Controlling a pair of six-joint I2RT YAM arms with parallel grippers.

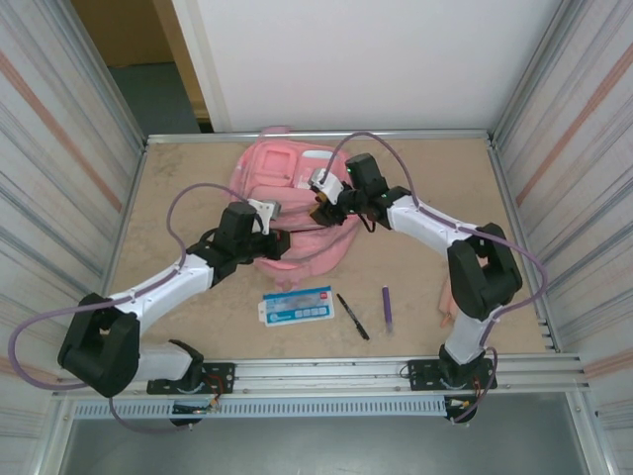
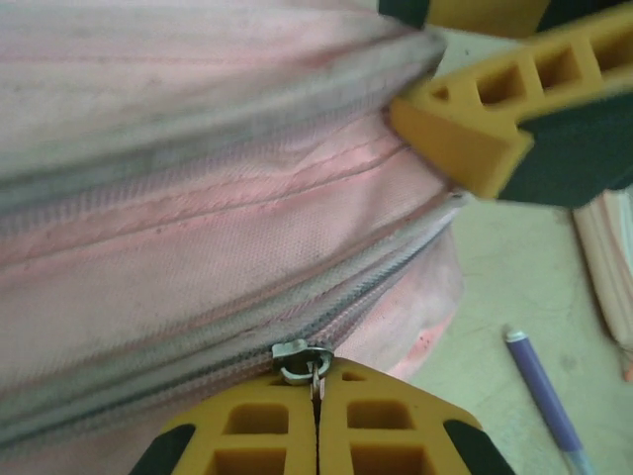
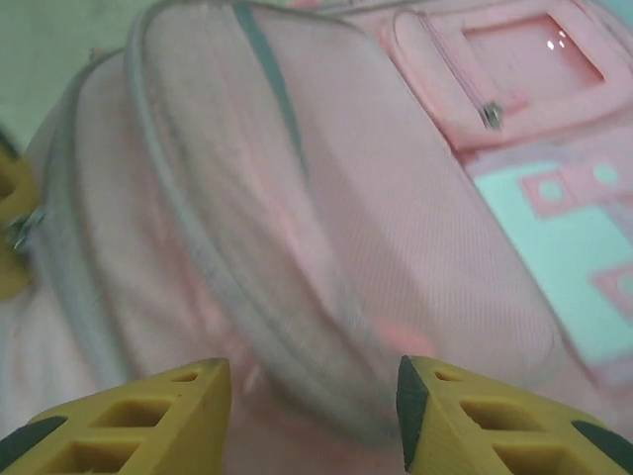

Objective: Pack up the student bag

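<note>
The student bag (image 1: 287, 183), a large pink backpack, lies at the back middle of the table. My left gripper (image 2: 316, 381) is shut on the metal zipper pull (image 2: 300, 358) of a grey zipper on the bag's (image 2: 198, 198) near side. In the top view the left gripper (image 1: 274, 240) sits over the bag's left side. My right gripper (image 3: 315, 381) stands open just over the pink fabric and a grey zipper line of the bag (image 3: 376, 228), holding nothing. From above, the right gripper (image 1: 323, 210) is over the bag's right side. A white-and-pink patch (image 3: 564, 218) shows on a pocket.
In front of the bag lie a blue-and-white card (image 1: 297, 306), a black pen (image 1: 352, 317) and a purple pen (image 1: 387, 308). A pink item (image 1: 447, 294) rests by the right arm. Metal walls close in the table on both sides.
</note>
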